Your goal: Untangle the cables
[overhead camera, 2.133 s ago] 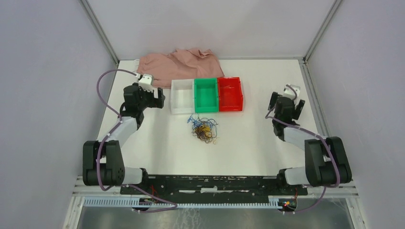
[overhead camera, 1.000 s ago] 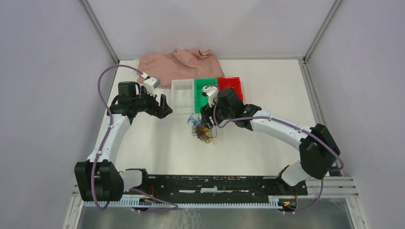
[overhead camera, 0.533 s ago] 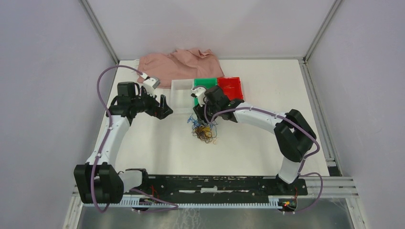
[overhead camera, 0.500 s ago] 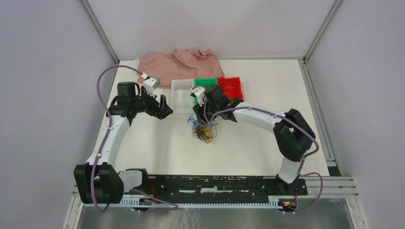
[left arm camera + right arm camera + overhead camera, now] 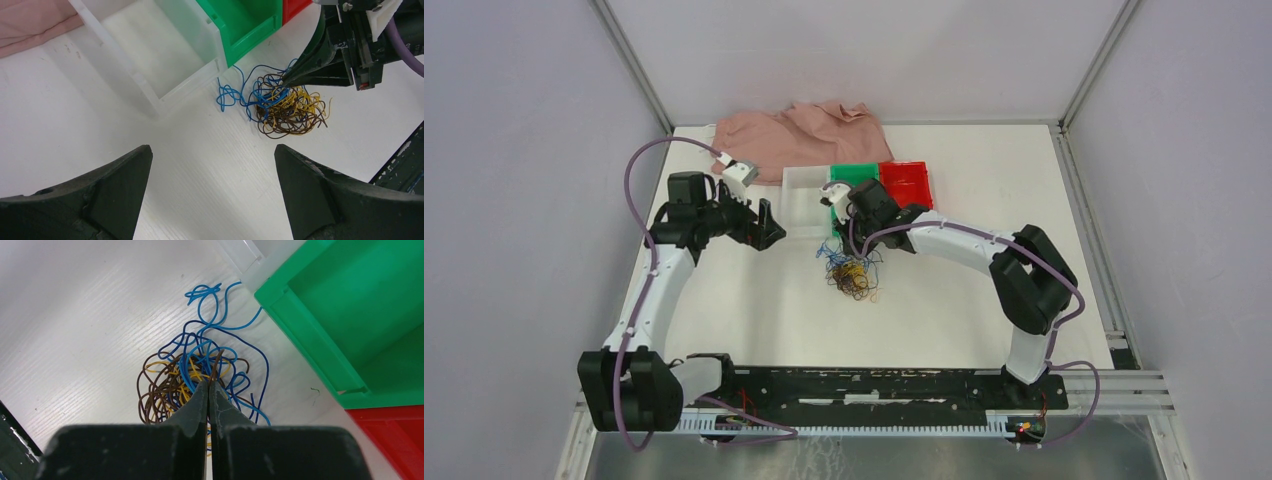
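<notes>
The right tool has swung in and pinched closed on the cables, left tool wide nearby; nothing is untangled yet.

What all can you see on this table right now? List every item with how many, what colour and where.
cables: one tangled bunch, blue, yellow-orange and dark brown, on the table in front of the white and green bins
bins: three in a row, white bin left, green bin middle, red bin right
cloth: one, pink, crumpled at the far edge behind the bins
table: one, white
left arm: one, white and black, jaws wide open beside the white bin
right arm: one, white and black, jaws shut on the cables
</notes>
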Robot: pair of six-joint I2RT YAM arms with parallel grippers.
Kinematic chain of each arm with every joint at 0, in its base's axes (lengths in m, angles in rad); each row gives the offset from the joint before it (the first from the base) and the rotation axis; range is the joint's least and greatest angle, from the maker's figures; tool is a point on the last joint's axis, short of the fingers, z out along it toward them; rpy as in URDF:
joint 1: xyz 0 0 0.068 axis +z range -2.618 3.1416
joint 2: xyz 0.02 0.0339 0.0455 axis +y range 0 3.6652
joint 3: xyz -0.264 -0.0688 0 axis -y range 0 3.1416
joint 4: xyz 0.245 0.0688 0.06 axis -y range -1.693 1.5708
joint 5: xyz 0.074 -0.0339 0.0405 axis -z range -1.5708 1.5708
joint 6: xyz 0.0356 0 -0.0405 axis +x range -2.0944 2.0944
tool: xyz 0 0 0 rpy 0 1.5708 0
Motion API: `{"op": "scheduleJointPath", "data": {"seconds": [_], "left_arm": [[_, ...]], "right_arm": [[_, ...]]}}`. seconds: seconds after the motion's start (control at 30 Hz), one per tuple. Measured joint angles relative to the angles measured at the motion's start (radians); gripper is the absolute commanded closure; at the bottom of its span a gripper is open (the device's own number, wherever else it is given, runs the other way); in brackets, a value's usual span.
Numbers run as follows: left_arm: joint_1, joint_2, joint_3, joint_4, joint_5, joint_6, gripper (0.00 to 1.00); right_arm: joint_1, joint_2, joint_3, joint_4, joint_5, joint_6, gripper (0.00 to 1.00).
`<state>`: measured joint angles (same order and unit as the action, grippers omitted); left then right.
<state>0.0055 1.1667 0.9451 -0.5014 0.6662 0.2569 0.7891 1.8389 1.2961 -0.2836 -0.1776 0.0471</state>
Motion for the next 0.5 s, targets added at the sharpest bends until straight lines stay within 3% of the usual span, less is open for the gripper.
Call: {"op": "scheduleJointPath", "data": {"seconds": [0.17, 0.5], "left_arm": [[0.0, -0.029, 0.0, 0.0, 0.027, 0.0, 0.01], [0.0, -0.124, -0.002, -0.09, 0.109, 0.099, 0.01]], "right_arm": [[0.0, -0.038, 0.006, -0.033, -0.002, 0.009, 1.0], [0.0, -0.292, 0.06, -0.045, -0.106, 0.095, 1.0]]}}
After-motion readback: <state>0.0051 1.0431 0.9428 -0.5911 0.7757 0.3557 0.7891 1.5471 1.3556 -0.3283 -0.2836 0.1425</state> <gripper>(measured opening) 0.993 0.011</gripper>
